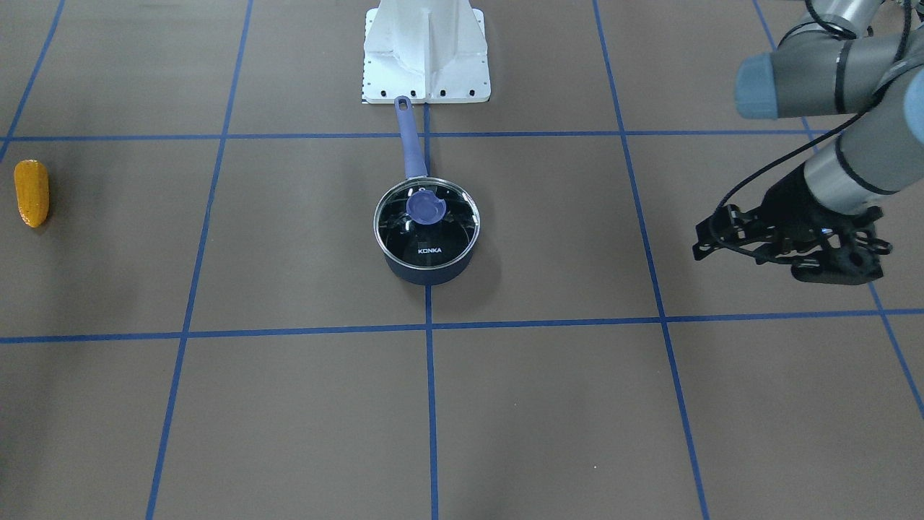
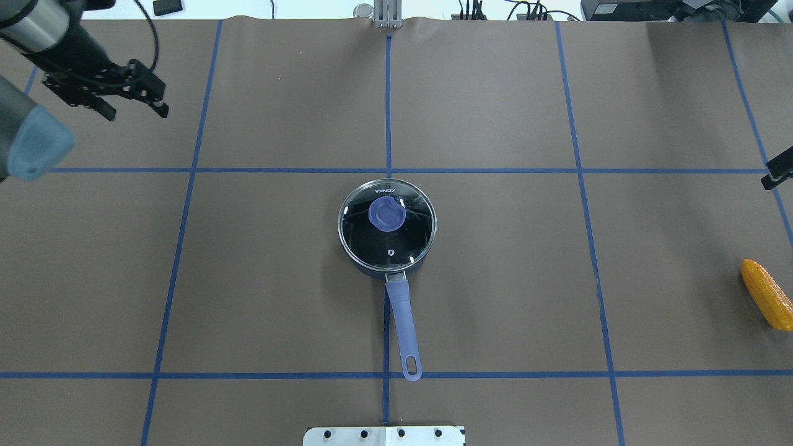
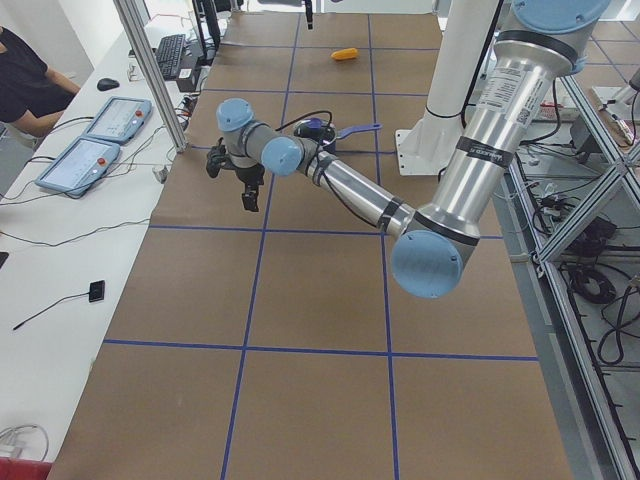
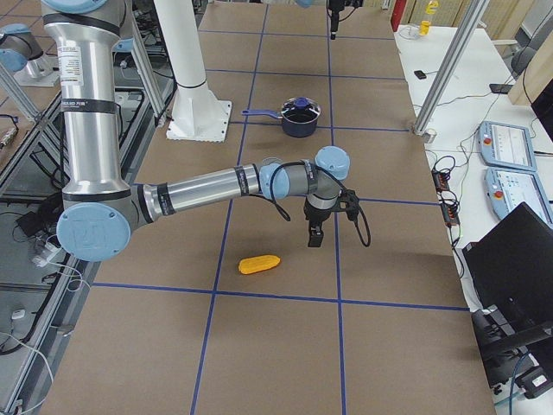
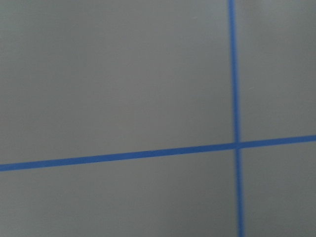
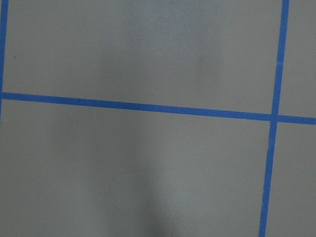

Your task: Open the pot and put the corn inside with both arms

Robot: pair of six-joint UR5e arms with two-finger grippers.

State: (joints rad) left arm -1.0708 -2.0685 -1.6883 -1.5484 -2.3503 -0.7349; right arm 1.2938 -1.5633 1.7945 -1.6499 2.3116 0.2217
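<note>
pot (image 2: 401,310) lidded, frame centre | corn (image 2: 767,293) on desk (image 2: 260,279) at right edge, long axis slanting to lower right, just below right pincer (image 2: 778,170), the nearer one; its state I cannot tell | left pincer (image 2: 136,111) spread, empty, upper left

There is one pot (image 1: 426,269). It has one glass lid (image 1: 427,238), one knob (image 1: 426,207) and one long handle (image 1: 411,141). I count one corn cob (image 1: 32,192) and one table (image 1: 577,404). There are two robot arms, the left arm (image 1: 852,166) and the right arm (image 4: 207,183). Each has one gripper, so two in total: the left gripper (image 2: 136,111) and the right gripper (image 4: 314,233). There is one white base (image 1: 426,50). Beside the table I count two control tablets (image 3: 112,118), one keyboard (image 3: 168,55), one mouse (image 3: 108,84) and one person (image 3: 25,85).
</note>
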